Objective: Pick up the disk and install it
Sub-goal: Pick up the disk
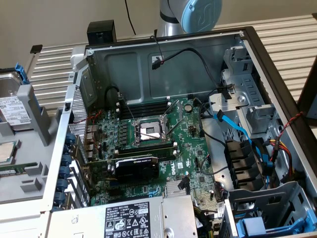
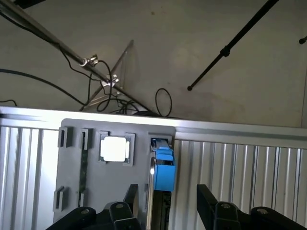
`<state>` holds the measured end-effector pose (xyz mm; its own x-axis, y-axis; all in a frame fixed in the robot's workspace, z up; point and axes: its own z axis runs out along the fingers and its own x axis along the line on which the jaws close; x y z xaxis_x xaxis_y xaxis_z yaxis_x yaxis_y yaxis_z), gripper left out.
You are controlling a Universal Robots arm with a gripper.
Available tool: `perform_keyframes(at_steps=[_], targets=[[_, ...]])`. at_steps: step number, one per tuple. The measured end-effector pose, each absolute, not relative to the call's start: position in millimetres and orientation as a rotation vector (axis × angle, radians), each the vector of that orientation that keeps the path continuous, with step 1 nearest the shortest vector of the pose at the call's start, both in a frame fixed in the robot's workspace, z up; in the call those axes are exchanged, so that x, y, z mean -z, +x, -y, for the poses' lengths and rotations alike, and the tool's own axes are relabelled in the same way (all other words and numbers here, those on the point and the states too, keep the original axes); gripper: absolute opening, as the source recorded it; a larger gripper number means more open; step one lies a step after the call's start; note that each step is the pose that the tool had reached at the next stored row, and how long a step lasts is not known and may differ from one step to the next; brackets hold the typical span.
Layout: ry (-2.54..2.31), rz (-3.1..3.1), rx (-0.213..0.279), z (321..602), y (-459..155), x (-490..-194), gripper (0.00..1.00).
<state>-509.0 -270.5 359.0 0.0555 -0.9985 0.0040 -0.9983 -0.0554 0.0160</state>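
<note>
One ribbed pale-metal worktop (image 1: pixel 54 62) carries an open computer case (image 1: pixel 173 62) and, at the exterior view's left, a grey plastic tray (image 1: pixel 29 166). Beyond the worktop's edge the wrist view shows a beige floor with black cables and stand legs. The disk (image 1: pixel 11 101) stands on edge in a tray slot. It is silver with a white label whose print is too small to read, and sits near a square silver chip (image 1: pixel 4 151). A black-and-white sticker (image 1: pixel 131 218) in the case is partly legible. The gripper (image 2: pixel 167 191) is spread wide and holds nothing, its black fingers (image 2: pixel 206 196) on either side of the disk's blue carrier (image 2: pixel 164 170), apart from it.
</note>
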Motion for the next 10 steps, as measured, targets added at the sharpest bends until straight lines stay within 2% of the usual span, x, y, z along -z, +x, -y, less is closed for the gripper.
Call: perform_keyframes(at_steps=[10], targets=[[2.264,2.157,0.013,271,-509,-341,0.60]])
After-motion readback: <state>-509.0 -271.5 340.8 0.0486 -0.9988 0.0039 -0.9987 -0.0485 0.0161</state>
